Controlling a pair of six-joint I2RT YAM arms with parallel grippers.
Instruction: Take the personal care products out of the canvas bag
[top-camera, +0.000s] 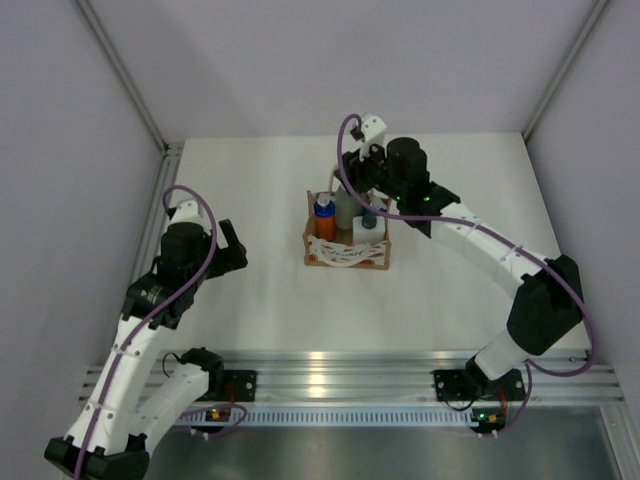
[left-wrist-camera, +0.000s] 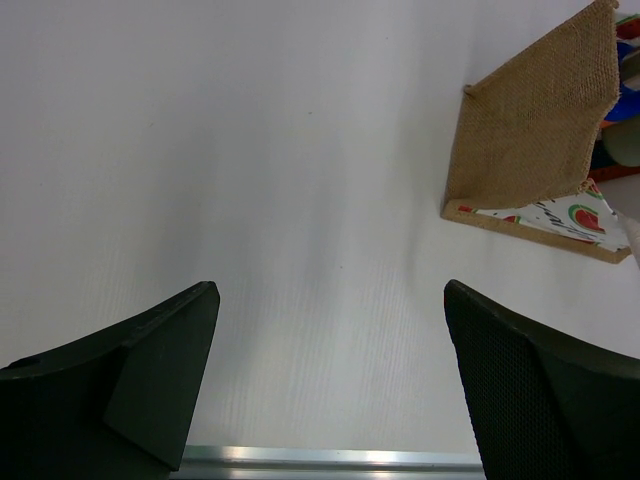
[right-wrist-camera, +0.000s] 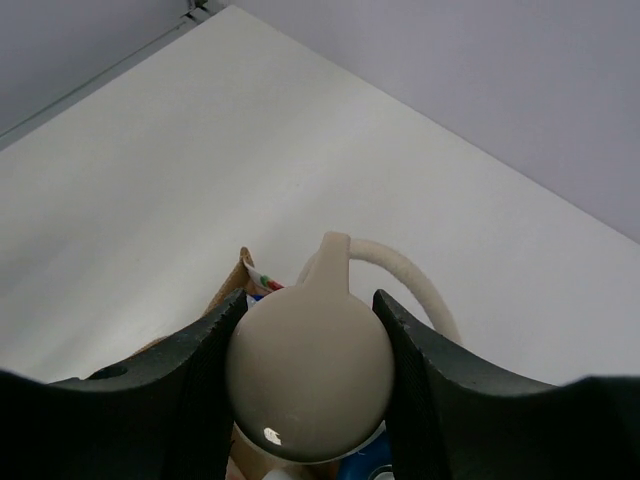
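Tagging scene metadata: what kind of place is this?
Probably a lab robot cell, not a home: bare white table boxed in by plain grey panels, and an aluminium rail at the near edge carrying both arm bases.

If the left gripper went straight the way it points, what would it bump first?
Probably the bare white table top; the open left gripper points past the tan burlap bag, though depth is unclear.

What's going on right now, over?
Left tool open, over table. Right tool shut on beige-capped bottle, in bag. Orange bottle also inside. Handle loops beside cap, could snag.
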